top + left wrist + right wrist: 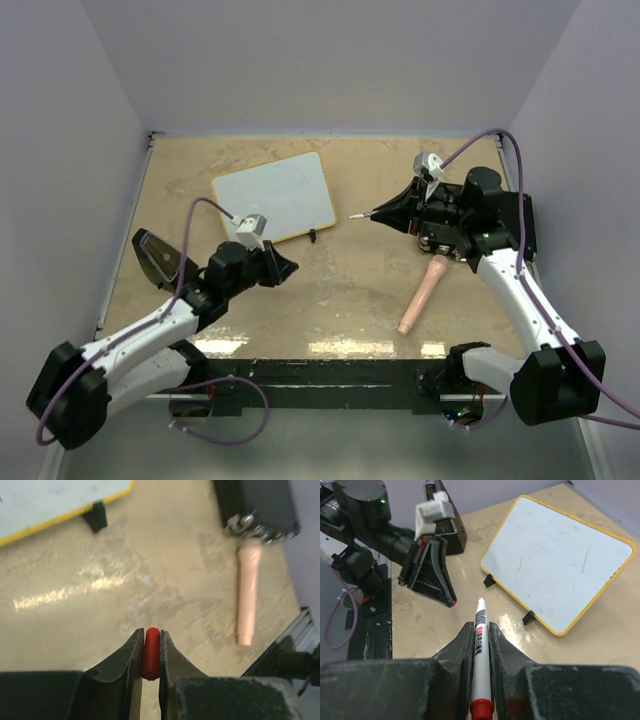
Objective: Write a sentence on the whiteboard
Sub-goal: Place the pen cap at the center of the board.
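Small white rectangular whiteboard with thin yellow rim [272,197] sits on tan table [330,300], left of centre; face shows only faint grey streaks. Near its front edge, left gripper [151,635] clamped on small red cylindrical cap [150,656]. Opposite, right gripper [480,626] clamped on white marker pen [480,614], tip toward board, apart from it.

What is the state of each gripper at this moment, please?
Left gripper: closed, holding a small red cap.
Right gripper: closed, holding a marker, with the tip uncapped and pointing toward the whiteboard.
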Action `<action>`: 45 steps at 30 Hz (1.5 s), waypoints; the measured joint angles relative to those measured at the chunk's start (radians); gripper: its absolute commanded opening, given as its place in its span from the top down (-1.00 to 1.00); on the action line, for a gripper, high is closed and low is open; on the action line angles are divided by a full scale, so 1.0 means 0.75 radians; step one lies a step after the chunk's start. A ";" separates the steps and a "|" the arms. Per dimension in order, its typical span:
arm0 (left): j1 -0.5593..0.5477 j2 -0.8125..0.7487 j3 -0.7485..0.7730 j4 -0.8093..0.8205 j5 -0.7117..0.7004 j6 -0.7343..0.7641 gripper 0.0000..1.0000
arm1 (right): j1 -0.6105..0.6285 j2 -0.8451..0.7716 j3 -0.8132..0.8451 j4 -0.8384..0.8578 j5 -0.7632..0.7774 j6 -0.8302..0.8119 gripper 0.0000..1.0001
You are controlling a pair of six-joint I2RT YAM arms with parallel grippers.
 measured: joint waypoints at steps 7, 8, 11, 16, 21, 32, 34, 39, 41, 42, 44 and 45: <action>-0.005 0.439 0.160 -0.052 0.207 0.098 0.90 | -0.040 -0.009 0.000 -0.042 0.001 -0.057 1.00; -0.010 0.485 0.177 -0.025 0.237 0.100 0.85 | -0.042 -0.009 0.000 -0.045 0.001 -0.062 1.00; -0.039 0.643 0.254 0.061 0.317 0.102 0.78 | -0.047 -0.009 0.000 -0.053 0.001 -0.076 1.00; -0.093 0.971 0.487 0.201 0.387 0.097 0.65 | -0.062 -0.009 0.000 -0.091 0.021 -0.109 1.00; -0.123 1.249 0.725 0.276 0.397 0.088 0.54 | -0.102 -0.009 0.000 -0.110 0.024 -0.122 1.00; -0.131 1.506 0.891 0.326 0.340 0.046 0.19 | -0.135 -0.008 0.000 -0.108 0.020 -0.121 1.00; -0.131 1.506 0.893 0.327 0.325 0.042 0.19 | -0.140 -0.007 0.000 -0.108 0.019 -0.120 1.00; -0.131 1.471 0.879 0.315 0.279 0.062 0.14 | -0.148 -0.007 0.000 -0.108 0.015 -0.121 1.00; -0.131 1.399 0.839 0.303 0.264 0.079 0.06 | -0.152 -0.007 0.000 -0.107 0.008 -0.121 1.00; -0.131 1.353 0.815 0.296 0.260 0.092 0.04 | -0.154 -0.007 0.000 -0.107 0.003 -0.121 1.00; -0.131 1.228 0.757 0.285 0.254 0.120 -0.01 | -0.158 -0.007 0.000 -0.108 -0.013 -0.123 1.00; -0.130 1.160 0.726 0.289 0.252 0.136 -0.03 | -0.159 -0.007 0.000 -0.108 -0.016 -0.125 1.00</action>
